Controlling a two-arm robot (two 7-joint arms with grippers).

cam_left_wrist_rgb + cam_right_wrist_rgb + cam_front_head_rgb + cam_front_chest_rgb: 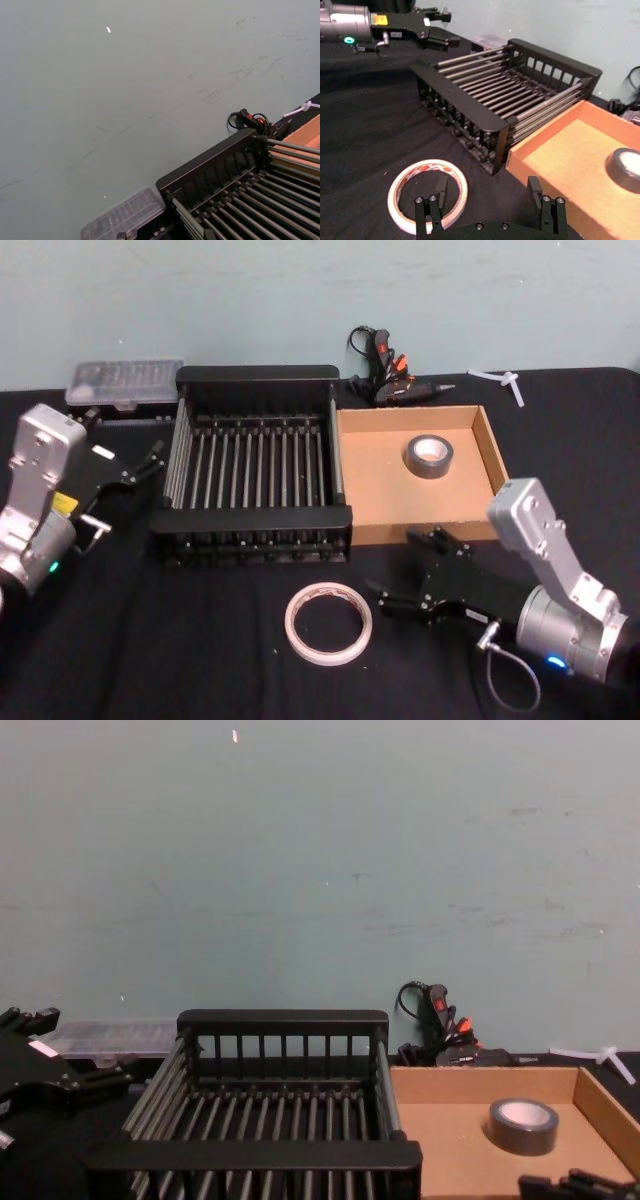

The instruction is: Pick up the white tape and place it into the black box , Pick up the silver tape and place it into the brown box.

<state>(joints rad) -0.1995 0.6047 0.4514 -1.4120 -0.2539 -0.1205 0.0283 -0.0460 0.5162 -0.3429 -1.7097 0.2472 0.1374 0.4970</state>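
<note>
Red-orange print inside white tape (328, 623) (unreadable), lower centre; right gripper (410, 572) spread beside it, left gripper (140, 470) spread, upper left.

Open black cloth (200, 640) around white tape (328, 622); black box (255, 540) behind.

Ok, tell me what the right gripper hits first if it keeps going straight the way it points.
Probably the black box's near right corner: the open right gripper points leftward at it, low over the table. Height is unclear, so it might pass just above.
</note>
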